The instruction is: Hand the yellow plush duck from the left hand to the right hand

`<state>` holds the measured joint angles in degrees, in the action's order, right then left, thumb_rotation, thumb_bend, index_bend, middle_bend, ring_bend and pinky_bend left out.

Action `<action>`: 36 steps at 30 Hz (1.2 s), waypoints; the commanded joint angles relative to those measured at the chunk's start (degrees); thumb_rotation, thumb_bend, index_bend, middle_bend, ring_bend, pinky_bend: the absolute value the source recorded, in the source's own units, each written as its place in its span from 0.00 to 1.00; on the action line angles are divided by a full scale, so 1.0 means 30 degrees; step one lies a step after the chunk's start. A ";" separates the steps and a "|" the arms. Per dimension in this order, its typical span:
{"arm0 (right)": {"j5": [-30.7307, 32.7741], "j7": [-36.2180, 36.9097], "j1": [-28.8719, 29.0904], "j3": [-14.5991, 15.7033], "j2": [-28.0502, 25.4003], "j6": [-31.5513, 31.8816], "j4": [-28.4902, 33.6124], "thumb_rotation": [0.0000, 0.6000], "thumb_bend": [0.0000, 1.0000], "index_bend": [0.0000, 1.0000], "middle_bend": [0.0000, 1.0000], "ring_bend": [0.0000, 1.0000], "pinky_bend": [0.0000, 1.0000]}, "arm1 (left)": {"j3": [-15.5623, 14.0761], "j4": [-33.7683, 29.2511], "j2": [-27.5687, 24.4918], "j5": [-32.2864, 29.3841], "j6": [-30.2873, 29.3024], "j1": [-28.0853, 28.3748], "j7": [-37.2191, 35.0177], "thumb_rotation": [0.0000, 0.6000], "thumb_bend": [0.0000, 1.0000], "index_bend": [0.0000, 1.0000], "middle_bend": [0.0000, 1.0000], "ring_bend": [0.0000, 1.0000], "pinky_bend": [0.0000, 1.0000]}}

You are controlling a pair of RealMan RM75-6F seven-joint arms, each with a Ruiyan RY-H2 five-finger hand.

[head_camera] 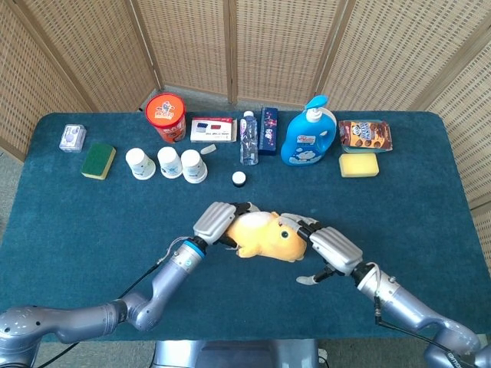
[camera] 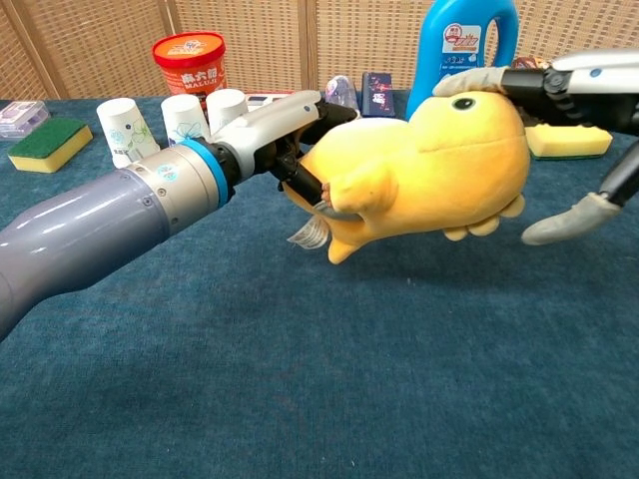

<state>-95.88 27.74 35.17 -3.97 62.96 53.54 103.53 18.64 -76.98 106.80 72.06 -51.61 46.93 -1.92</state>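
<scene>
The yellow plush duck (head_camera: 265, 236) (camera: 419, 175) hangs above the blue table, head pointing right. My left hand (head_camera: 220, 222) (camera: 275, 135) grips its tail end from the left. My right hand (head_camera: 326, 249) (camera: 569, 110) has reached its head: the fingers (camera: 479, 80) lie over the top of the head and the thumb (camera: 564, 220) sticks out below, apart from the plush. That hand is spread, not closed around the duck.
Along the far edge stand a red tub (head_camera: 166, 115), three paper cups (head_camera: 169, 163), a small bottle (head_camera: 248, 138), a blue detergent bottle (head_camera: 307, 134), a yellow sponge (head_camera: 358, 164), a snack bag (head_camera: 365, 135) and a green sponge (head_camera: 98, 160). A bottle cap (head_camera: 239, 179) lies near the middle.
</scene>
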 commanded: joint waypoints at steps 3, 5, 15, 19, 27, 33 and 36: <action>0.0682 -0.1013 0.0417 -0.0278 0.0985 -0.0137 -0.0135 1.00 0.00 0.00 0.01 0.01 0.14 | 0.0166 -0.0124 0.0225 -0.0523 0.0148 0.0300 0.0082 1.00 0.12 0.62 0.64 0.54 0.78; 0.1370 -0.2287 0.0279 -0.0865 0.1984 0.0713 -0.0367 1.00 0.00 0.00 0.07 0.08 0.24 | -0.0033 -0.0242 0.0288 -0.0608 0.0078 0.0284 0.0195 1.00 0.12 0.62 0.64 0.53 0.78; 0.2377 -0.4022 -0.0531 -0.1350 0.4086 0.3196 -0.0775 1.00 0.33 0.69 0.72 0.69 0.97 | -0.0295 -0.0601 0.0053 -0.0712 -0.0310 0.0214 0.0081 1.00 0.12 0.62 0.64 0.53 0.78; 0.2353 -0.3914 -0.0565 -0.1318 0.4134 0.3416 -0.0809 1.00 0.36 0.71 0.74 0.71 1.00 | -0.0356 -0.0683 -0.0086 -0.0692 -0.0407 0.0223 0.0015 1.00 0.12 0.60 0.61 0.51 0.78; 0.2571 -0.4063 -0.0548 -0.1318 0.4032 0.3509 -0.0851 1.00 0.38 0.71 0.74 0.71 1.00 | -0.1107 -0.1270 -0.1454 -0.1316 0.0634 0.0388 0.1606 1.00 0.01 0.01 0.00 0.00 0.17; 0.2656 -0.4078 -0.0550 -0.1196 0.3860 0.3446 -0.0813 1.00 0.38 0.72 0.74 0.71 1.00 | -0.1373 -0.2354 -0.2295 -0.1498 -0.0336 0.0035 0.3054 1.00 0.00 0.00 0.00 0.00 0.01; 0.2688 -0.4138 -0.0572 -0.1156 0.3768 0.3468 -0.0744 1.00 0.38 0.72 0.74 0.71 1.00 | -0.1601 -0.3143 -0.3024 -0.1397 -0.0876 -0.0272 0.3697 1.00 0.00 0.00 0.00 0.00 0.00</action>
<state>-87.83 15.36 33.47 -7.46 74.30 63.93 101.26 14.36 -85.17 99.00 67.75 -53.19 46.75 7.89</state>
